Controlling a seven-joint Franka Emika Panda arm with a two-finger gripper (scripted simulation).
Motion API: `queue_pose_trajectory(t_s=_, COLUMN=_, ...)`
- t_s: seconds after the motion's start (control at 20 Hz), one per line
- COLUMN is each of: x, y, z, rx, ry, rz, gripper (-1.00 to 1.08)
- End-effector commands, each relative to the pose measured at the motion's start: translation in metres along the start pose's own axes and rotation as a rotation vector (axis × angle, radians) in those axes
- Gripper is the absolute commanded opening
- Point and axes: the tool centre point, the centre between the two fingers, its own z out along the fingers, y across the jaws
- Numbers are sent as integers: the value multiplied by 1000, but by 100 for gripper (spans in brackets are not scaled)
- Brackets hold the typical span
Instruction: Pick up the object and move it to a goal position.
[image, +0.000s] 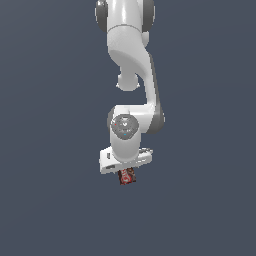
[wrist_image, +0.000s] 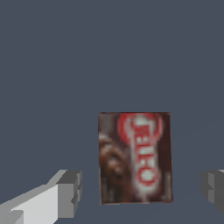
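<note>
In the wrist view, going from left to right, one grey finger (wrist_image: 70, 192) of the white robot gripper (wrist_image: 142, 190) comes first. Then there is a gap of plain grey floor. Next comes the small dark red-brown box with a white and red label (wrist_image: 134, 157), lying flat with its label facing up. After another gap comes the other grey finger (wrist_image: 213, 188). The jaws are wide apart, and neither finger touches the box. The box sits between them, a bit closer to the first finger.

In the exterior view, the white robot arm (image: 131, 75) reaches down from above. The gripper (image: 126, 167) is still some way above the box (image: 127, 176), which peeks out under it.

So the job looks like it has only begun. The gripper is still above the box, but nothing is grabbed yet. It looks like the fingers must come down, close on the box, lift it, and carry it to the goal spot. No goal mark shows in either picture.
</note>
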Motion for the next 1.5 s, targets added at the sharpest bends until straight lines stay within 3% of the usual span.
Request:
queue_pose_trajectory(t_s=0.0, x=2, y=2, z=3, rx=0, ry=0, rz=-4, gripper=100)
queue_pose_trajectory(t_s=1.05, x=2, y=2, z=54, rx=0, ry=0, rz=-5, gripper=100)
queue_pose_trajectory(t_s=1.1, x=2, y=2, z=54, rx=0, ry=0, rz=-5, gripper=-100)
queue_pose_trajectory(t_s=1.45, x=2, y=2, z=54, rx=0, ry=0, rz=-5, gripper=-100)
